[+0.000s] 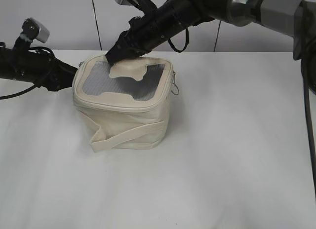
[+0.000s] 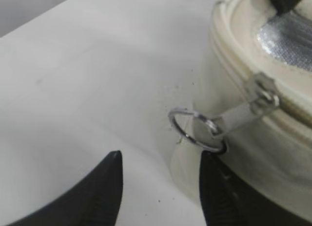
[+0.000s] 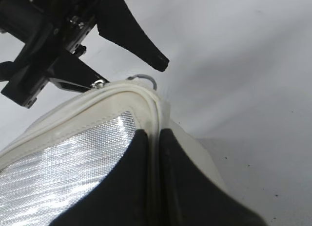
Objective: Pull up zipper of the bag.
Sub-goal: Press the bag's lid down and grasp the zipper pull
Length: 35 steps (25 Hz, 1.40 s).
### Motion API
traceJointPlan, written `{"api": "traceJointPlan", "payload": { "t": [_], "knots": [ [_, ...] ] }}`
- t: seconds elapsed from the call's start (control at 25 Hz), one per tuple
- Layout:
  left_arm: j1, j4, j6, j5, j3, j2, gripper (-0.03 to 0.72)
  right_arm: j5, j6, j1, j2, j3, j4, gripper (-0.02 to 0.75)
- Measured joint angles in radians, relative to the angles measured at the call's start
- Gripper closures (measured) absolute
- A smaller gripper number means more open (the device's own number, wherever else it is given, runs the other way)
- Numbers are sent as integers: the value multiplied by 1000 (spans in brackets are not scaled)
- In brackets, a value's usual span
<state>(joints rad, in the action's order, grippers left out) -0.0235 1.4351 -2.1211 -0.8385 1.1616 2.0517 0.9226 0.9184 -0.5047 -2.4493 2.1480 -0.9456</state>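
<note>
R gripper (image 3: 153,138) pinches the bag (image 1: 123,115) lid's rim, prob. to steady it; L gripper (image 2: 161,182) is spread by the ring pull (image 2: 197,129), w/ nothing gripped yet.

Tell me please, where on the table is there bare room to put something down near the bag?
The table is bare in front of the bag and along its whole right side. It is crowded at the bag's back left, where the left gripper approaches the ring pull and the right gripper pinches the lid's rim.
</note>
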Motion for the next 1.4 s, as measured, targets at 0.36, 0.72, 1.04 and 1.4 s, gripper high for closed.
{"api": "traceJointPlan", "payload": {
  "t": [0.36,0.72,1.04,1.4],
  "knots": [
    [3,-41,-3,2,7,0,302,0,-1,0,0,0,0,696],
    [5,-199,-3,-42,7,-26,330,0,-7,0,0,0,0,696],
    [33,-171,-4,-4,6,-55,335,0,-8,0,0,0,7,696],
    [84,-86,-7,136,5,-59,340,-13,-17,12,0,0,25,696]
  ]
}}
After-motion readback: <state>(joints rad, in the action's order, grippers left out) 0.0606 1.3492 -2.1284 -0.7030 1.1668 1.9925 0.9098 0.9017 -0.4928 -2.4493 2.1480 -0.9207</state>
